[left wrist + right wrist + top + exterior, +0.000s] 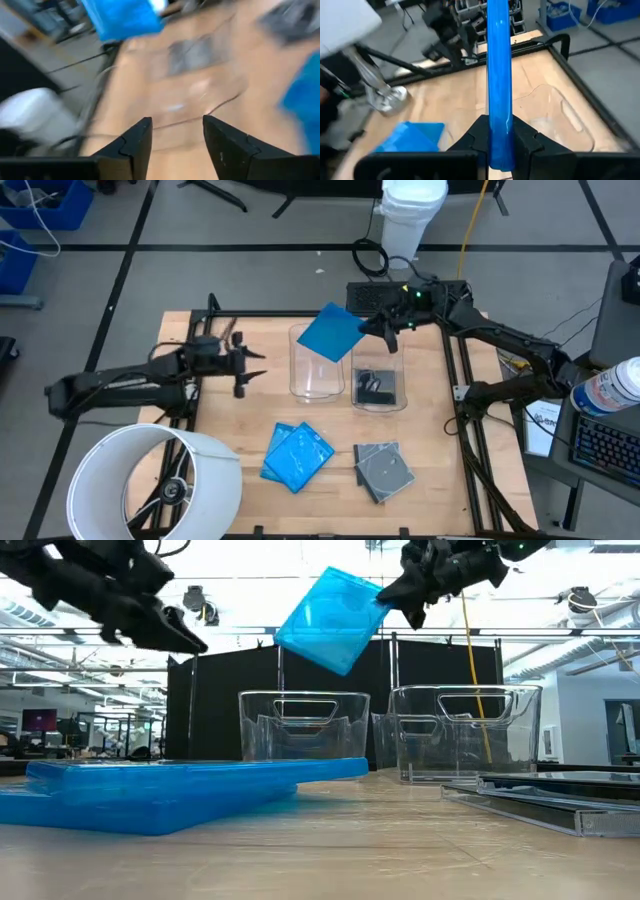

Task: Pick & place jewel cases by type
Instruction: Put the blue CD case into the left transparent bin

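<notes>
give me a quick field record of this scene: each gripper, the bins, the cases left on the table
right gripper: shut on blue case, held above left bin
left gripper: jaws open, empty, beside left bin
left bin: looks empty
right bin: something dark inside
table: blue cases in front of left bin, grey cases in front of right bin

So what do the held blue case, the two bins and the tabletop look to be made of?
Blue case in the right gripper: likely translucent glossy plastic; light passes through it in the low view. Bins: clear hard plastic, the background shows through their walls. Tabletop: pale wood, probably plywood, with visible grain and a slight sheen.
</notes>
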Motion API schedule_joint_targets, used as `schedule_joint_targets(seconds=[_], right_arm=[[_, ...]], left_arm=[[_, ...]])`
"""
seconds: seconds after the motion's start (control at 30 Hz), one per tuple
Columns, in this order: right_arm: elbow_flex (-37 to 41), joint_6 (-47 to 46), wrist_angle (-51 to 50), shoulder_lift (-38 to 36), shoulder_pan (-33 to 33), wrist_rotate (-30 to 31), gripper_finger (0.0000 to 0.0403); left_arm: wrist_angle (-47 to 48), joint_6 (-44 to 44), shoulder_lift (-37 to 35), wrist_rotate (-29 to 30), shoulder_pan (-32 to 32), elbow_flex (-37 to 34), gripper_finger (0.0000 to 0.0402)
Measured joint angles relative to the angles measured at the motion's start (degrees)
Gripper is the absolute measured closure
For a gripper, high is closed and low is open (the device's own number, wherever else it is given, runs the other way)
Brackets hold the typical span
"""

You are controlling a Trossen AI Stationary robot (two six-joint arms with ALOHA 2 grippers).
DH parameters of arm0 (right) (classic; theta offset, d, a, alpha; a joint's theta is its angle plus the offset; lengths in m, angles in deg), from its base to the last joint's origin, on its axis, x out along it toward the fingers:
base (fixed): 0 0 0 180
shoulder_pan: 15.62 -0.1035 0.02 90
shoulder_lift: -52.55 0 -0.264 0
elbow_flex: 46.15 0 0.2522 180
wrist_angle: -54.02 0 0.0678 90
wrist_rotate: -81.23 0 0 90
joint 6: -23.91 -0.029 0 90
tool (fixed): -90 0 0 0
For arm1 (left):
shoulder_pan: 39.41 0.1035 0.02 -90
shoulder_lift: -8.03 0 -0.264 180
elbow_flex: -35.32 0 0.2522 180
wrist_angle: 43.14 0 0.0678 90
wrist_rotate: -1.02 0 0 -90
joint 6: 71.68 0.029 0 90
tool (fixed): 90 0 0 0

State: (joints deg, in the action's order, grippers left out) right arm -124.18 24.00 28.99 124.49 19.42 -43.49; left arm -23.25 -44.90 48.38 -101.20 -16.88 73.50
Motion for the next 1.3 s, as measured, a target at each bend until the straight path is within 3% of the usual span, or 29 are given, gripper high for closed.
schedule_joint_targets(seconds=[0.17,0.27,0.37,0.53,0.6,0.83,1.0,1.17,1.3], right_arm=[[0.0,3.3,3.0,1.0,-3.1,3.6,0.0375],[-1.8,-2.0,4.0,2.6,-3.0,5.6,0.0375],[-7.9,-3.1,-5.7,5.5,-2.9,6.5,0.0375],[-23.8,2.5,-23.5,15.1,-4.5,12.3,0.0375],[-31.0,4.5,-29.7,19.8,-4.1,11.6,0.0375],[-50.2,4.3,-43.7,36.5,-0.3,-3.2,0.0375],[-52.9,4.8,-50.6,43.5,-0.2,-8.7,0.0375],[-52.9,3.9,-55.8,46.1,-0.2,-9.0,0.0375],[-53.0,-1.3,-54.0,46.0,-0.2,-9.1,0.0375]], left_arm=[[-11.0,-8.8,-2.9,-15.6,3.2,-5.2,0.0287],[-20.8,-12.5,-2.9,-17.7,3.9,-10.4,0.0349],[-28.8,-14.9,-2.9,-17.7,4.3,-15.6,0.0391],[-38.3,-15.5,-2.9,-17.3,4.8,-21.7,0.0369],[-40.6,-15.0,-2.9,-17.3,4.8,-23.1,0.0363],[-41.0,-13.8,-2.9,-17.3,4.8,-23.8,0.036],[-40.9,-13.6,-2.9,-17.3,4.8,-23.8,0.036],[-40.9,-13.4,-2.9,-17.3,4.8,-23.8,0.036],[-41.0,-12.3,-2.9,-17.3,4.8,-23.8,0.036]])
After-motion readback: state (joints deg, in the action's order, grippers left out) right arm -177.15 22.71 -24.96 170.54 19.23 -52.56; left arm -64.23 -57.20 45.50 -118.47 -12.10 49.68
